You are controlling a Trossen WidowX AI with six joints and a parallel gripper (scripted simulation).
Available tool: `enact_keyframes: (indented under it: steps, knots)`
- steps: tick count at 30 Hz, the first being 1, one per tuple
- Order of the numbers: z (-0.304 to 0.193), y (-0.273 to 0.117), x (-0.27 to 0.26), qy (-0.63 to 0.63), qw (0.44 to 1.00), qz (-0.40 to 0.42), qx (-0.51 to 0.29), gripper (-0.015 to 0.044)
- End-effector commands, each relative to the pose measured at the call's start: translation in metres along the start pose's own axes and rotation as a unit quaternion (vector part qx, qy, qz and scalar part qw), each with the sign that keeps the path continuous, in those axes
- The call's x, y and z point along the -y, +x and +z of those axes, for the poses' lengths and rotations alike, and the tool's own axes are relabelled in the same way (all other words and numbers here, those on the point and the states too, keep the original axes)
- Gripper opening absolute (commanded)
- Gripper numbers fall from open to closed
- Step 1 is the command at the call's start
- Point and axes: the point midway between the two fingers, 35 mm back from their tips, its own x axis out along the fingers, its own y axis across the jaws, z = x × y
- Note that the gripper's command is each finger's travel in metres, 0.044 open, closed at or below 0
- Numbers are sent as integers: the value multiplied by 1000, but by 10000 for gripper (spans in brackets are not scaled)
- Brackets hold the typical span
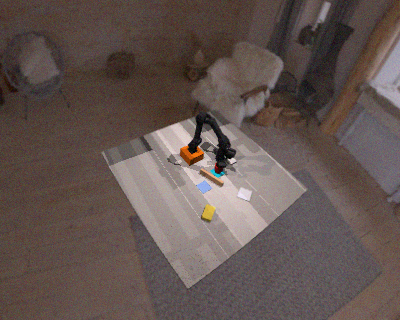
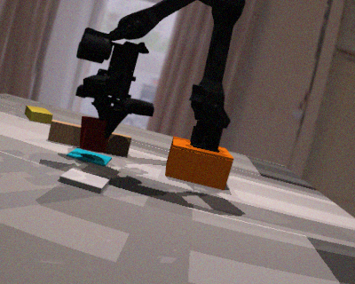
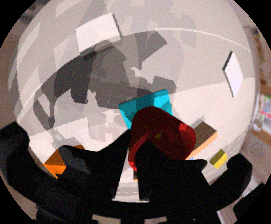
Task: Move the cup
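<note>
The red cup (image 1: 218,169) (image 2: 92,134) (image 3: 158,120) is upright or nearly so, held low at the cyan pad (image 1: 220,175) (image 2: 78,154) (image 3: 158,100). Whether its base touches the pad is not clear. My gripper (image 1: 220,162) (image 2: 107,132) (image 3: 133,132) is shut on the cup's wall. In the wrist view a small yellowish spot shows inside the cup, perhaps a marble; the rest of its contents is hidden. The blue pad (image 1: 204,187) lies flat across the wooden bar from the cyan pad.
The wooden bar (image 1: 211,177) (image 2: 65,132) (image 3: 204,134) stands between the pads. A white tile (image 1: 244,194) (image 3: 234,75), another white tile (image 2: 83,179) (image 3: 97,32), a yellow block (image 1: 208,213) (image 2: 38,114) (image 3: 219,158) and the orange arm base (image 1: 192,156) (image 2: 199,165) are around.
</note>
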Motion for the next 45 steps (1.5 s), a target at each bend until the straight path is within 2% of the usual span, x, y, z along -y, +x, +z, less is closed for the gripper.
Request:
enact_keyframes:
  steps: [1, 19, 24, 45]
  knots:
    - [-1, 7, -1, 2, 1000, -1, -2, 0]
    - [-1, 11, -1, 0, 1000, 0, -1, 0]
    - [-1, 11, -1, 0, 1000, 0, -1, 128]
    - [0, -11, 0, 1, 1000, 0, -1, 128]
